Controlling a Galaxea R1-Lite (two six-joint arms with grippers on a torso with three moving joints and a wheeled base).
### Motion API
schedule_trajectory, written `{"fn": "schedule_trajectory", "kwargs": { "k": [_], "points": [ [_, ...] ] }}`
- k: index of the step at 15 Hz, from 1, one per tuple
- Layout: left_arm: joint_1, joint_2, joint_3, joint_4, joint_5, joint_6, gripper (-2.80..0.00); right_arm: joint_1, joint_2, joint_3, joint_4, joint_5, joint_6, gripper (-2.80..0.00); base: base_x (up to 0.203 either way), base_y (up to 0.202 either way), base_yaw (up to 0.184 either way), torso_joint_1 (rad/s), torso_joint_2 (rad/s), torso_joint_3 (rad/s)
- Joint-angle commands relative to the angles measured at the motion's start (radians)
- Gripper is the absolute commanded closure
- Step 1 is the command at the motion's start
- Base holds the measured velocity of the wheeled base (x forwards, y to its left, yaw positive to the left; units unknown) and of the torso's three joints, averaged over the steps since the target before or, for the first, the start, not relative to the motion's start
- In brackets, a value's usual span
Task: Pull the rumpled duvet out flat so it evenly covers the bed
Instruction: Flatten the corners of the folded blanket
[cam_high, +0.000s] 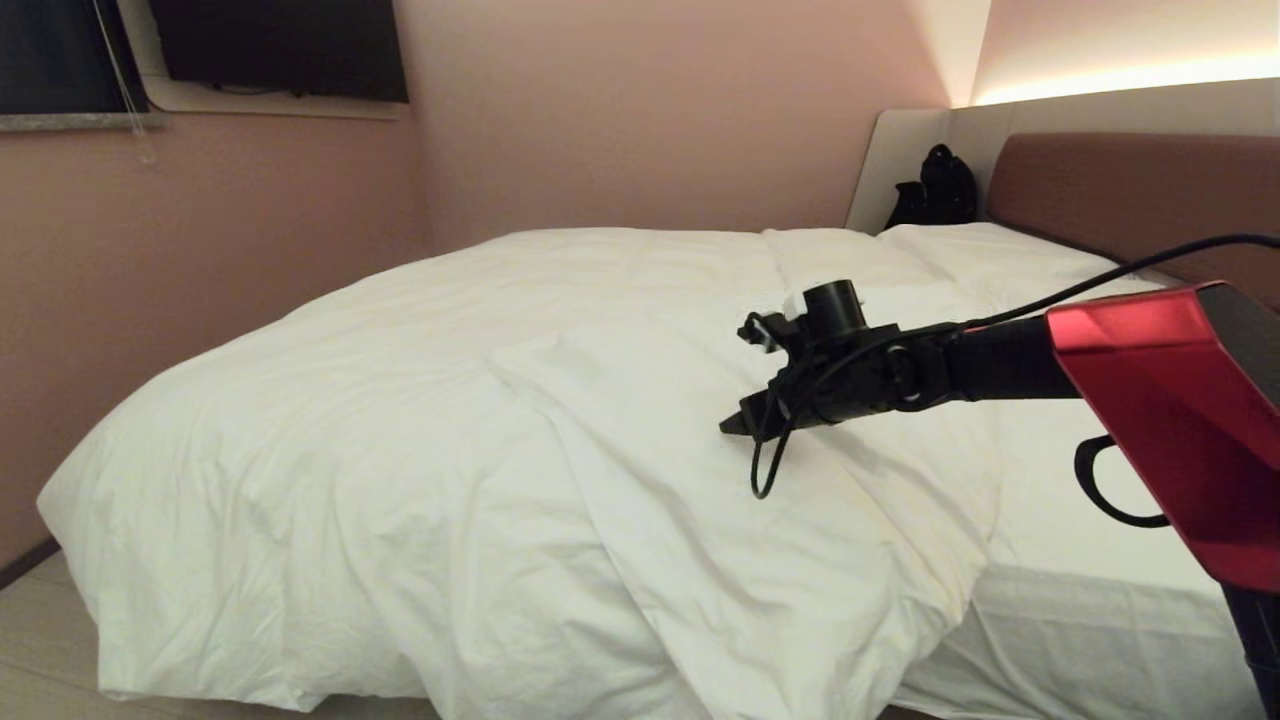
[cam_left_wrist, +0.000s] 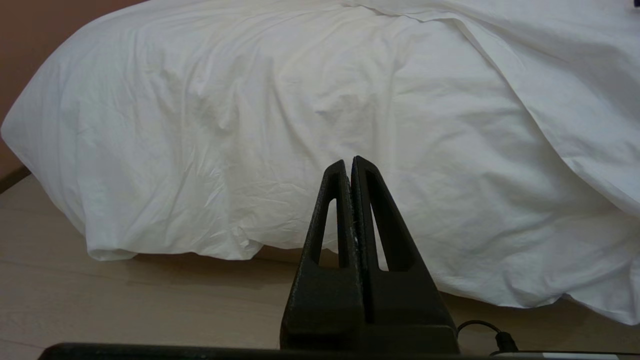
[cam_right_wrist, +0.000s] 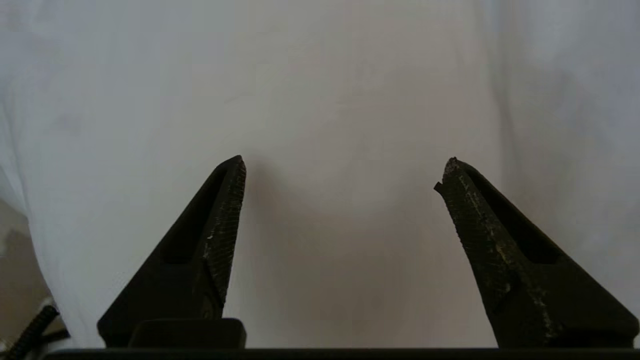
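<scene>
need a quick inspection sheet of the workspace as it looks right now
surface: bed, white mattress side bare at the near right corner
job's things: duvet rumpled, a thick fold running down its middle, near edge hanging toward the floor
clutter: black bag at the head end by the headboard
grippers: right tool open, above the duvet, nothing between its fingers; left tool shut, low by the floor, facing the hanging duvet
cables: black cable along the right arm, with a loop hanging below the wrist
surroundings: pink wall, dark screen upper left, light strip above the headboard
</scene>
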Motion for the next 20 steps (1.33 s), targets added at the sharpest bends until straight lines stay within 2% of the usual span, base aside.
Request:
{"fn": "schedule_trajectory", "kwargs": {
  "k": [1, 7, 11, 14, 20],
  "points": [
    [0.000, 0.000, 0.000, 0.000, 0.000, 0.000, 0.00, 0.000, 0.008, 0.001, 0.000, 0.012, -0.078, -2.80, 0.000, 0.000, 0.000, 0.000, 0.00, 0.000],
    [0.000, 0.000, 0.000, 0.000, 0.000, 0.000, 0.00, 0.002, 0.049, 0.002, -0.001, 0.012, -0.094, -2.80, 0.000, 0.000, 0.000, 0.000, 0.00, 0.000],
    [0.000, 0.000, 0.000, 0.000, 0.000, 0.000, 0.00, -0.009, 0.136, 0.019, 0.000, 0.010, -0.075, -2.80, 0.000, 0.000, 0.000, 0.000, 0.00, 0.000],
    [0.000, 0.000, 0.000, 0.000, 0.000, 0.000, 0.00, -0.016, 0.176, 0.012, -0.003, 0.003, -0.017, -2.80, 0.000, 0.000, 0.000, 0.000, 0.00, 0.000],
    [0.000, 0.000, 0.000, 0.000, 0.000, 0.000, 0.00, -0.024, 0.185, 0.021, 0.000, 0.001, -0.006, -2.80, 0.000, 0.000, 0.000, 0.000, 0.00, 0.000]
  ]
}}
